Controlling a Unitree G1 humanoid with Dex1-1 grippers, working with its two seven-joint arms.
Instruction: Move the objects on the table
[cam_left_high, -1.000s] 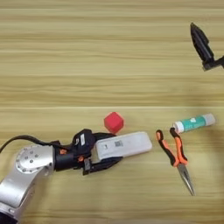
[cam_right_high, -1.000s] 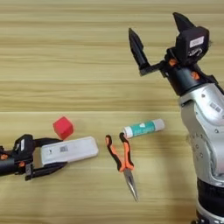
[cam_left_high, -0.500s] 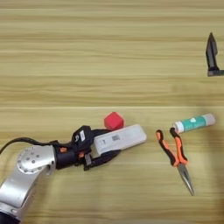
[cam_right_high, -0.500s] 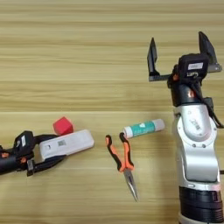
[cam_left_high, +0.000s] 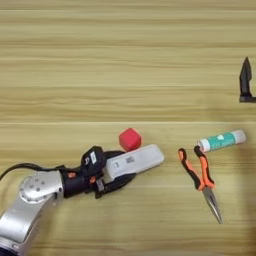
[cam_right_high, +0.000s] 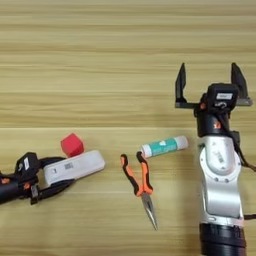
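The left gripper (cam_left_high: 117, 175) is seen low at the left of the table (cam_left_high: 125, 60), its two black fingers pinched on the near end of the white rectangular device (cam_left_high: 134, 161). One finger lies along the device's near long edge; the other is largely hidden behind it. From the grip, the device's long axis runs away to the right and slightly up, so its free end points toward the orange-handled pliers (cam_left_high: 200, 177), which lie well apart. The small red cube (cam_left_high: 130, 139) sits just beyond the device's far long edge, near its middle, very close or perhaps touching (the gap cannot be made out). Any sweep of the device away from the robot would likely be met by the cube, so that closeness is what the coming move is judged to turn on.

Farther right, a white-and-green tube (cam_right_high: 164, 146) lies beside the pliers. The right gripper (cam_right_high: 210, 82) is held over the right of the table with its fingers spread wide, nothing between them, well away from both task objects; the left arm is clearly the nearer.
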